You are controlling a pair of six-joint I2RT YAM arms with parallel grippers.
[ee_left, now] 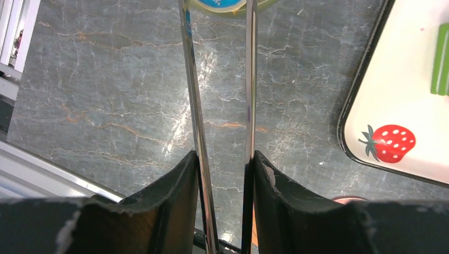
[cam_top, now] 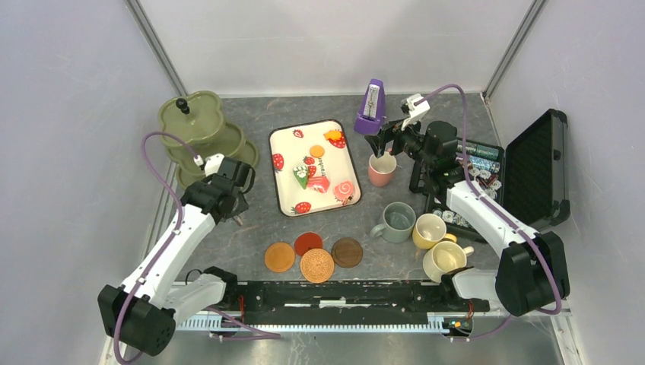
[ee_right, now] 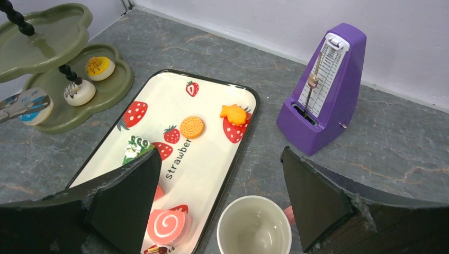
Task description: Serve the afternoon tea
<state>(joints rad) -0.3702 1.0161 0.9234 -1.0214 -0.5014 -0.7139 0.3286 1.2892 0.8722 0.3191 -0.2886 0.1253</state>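
Observation:
My left gripper (cam_top: 232,169) (ee_left: 225,154) is shut on metal tongs (ee_left: 194,106), whose two blades reach to the olive-green stand (cam_top: 194,118) (ee_right: 47,32). In the right wrist view the tongs' tips (ee_right: 21,101) sit at a blue-and-white pastry (ee_right: 33,110) on the lower tier, beside a yellow one (ee_right: 99,67) and a white one (ee_right: 79,91). My right gripper (cam_top: 389,141) (ee_right: 219,153) is open just above the pink mug (cam_top: 382,169) (ee_right: 254,225). More pastries (cam_top: 317,151) lie on the strawberry tray (cam_top: 285,152). Several coasters (cam_top: 317,265) lie at the front.
A grey-green mug (cam_top: 397,221), a yellow mug (cam_top: 430,230) and a cream mug (cam_top: 445,260) stand at the front right. The purple metronome (cam_top: 370,109) (ee_right: 328,87) stands just behind the pink mug. An open black case (cam_top: 532,167) of packets lies at the right.

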